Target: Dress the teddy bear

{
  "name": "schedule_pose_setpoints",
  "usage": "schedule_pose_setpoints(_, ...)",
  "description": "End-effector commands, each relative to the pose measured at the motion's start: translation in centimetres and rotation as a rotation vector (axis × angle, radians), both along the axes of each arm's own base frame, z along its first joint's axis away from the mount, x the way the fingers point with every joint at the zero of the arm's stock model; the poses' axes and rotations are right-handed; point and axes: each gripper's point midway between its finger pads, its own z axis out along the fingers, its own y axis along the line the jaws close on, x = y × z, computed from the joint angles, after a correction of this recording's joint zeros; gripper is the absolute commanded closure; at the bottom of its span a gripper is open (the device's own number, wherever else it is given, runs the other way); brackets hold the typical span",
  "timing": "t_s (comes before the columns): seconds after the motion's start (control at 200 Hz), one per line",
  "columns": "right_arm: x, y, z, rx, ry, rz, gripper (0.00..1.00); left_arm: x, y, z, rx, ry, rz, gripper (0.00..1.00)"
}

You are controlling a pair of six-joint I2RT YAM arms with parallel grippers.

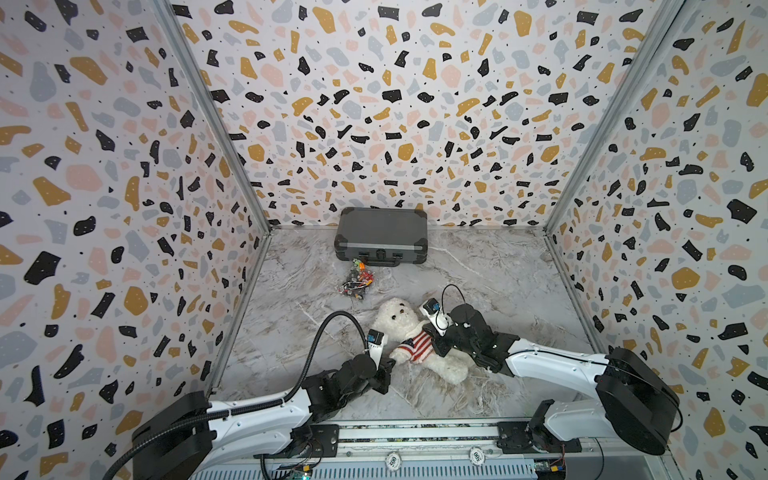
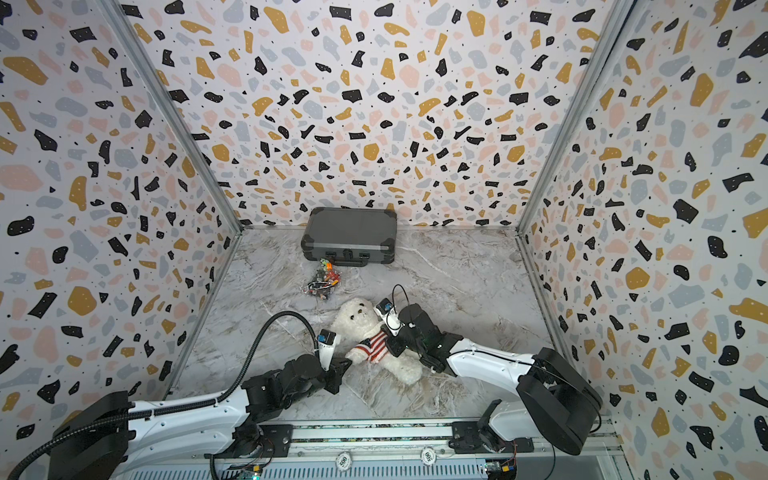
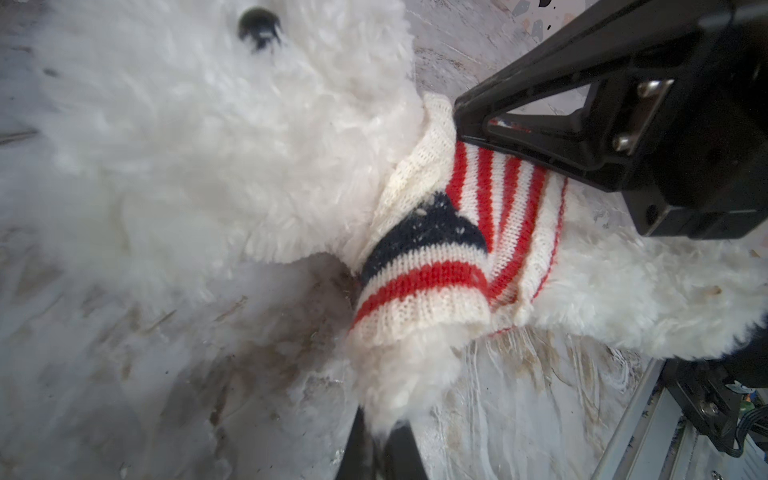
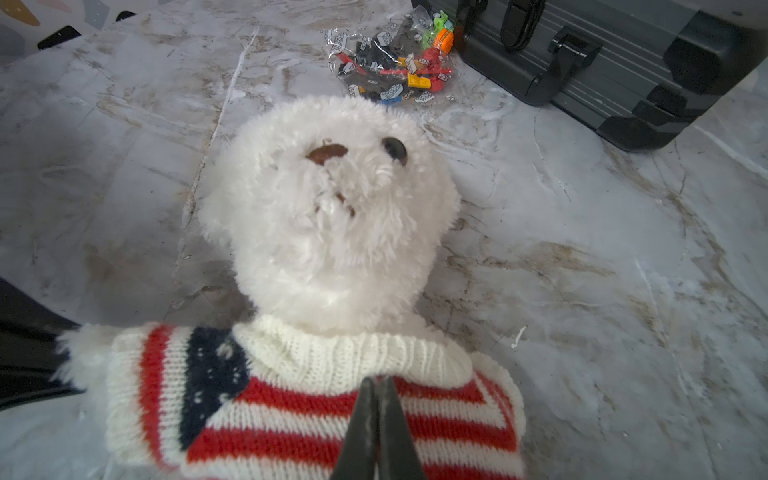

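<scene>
The teddy bear (image 1: 395,316) (image 2: 359,318), fluffy and white, lies on its back on the marble table, head toward the back wall. A red-and-white striped knitted sweater (image 1: 415,345) (image 4: 291,415) with a navy patch and white collar covers its chest and one arm. My left gripper (image 1: 390,363) (image 3: 384,436) is shut on the furry paw sticking out of the striped sleeve (image 3: 419,291). My right gripper (image 1: 435,344) (image 4: 377,380) is shut, its tips resting on the sweater's stripes just below the collar, with no fabric showing between the fingers.
A grey hard case (image 1: 381,239) (image 4: 602,62) stands at the back wall. A clear bag of small coloured bricks (image 1: 357,282) (image 4: 395,70) lies between the case and the bear's head. Patterned walls close in three sides; a metal rail (image 1: 415,432) runs along the front.
</scene>
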Motion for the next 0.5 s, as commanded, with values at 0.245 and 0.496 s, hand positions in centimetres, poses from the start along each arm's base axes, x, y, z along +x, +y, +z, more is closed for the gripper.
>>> schedule_pose_setpoints(0.245, 0.1, 0.8, 3.4, 0.074, -0.056, 0.002, 0.89, 0.1, 1.3, -1.9, 0.151, 0.013, -0.002, 1.0)
schedule_pose_setpoints(0.496, 0.9, -0.5, 2.9, 0.048, -0.068, -0.069, 0.92, 0.1, 1.9, -2.4, 0.18, 0.013, 0.016, 1.0)
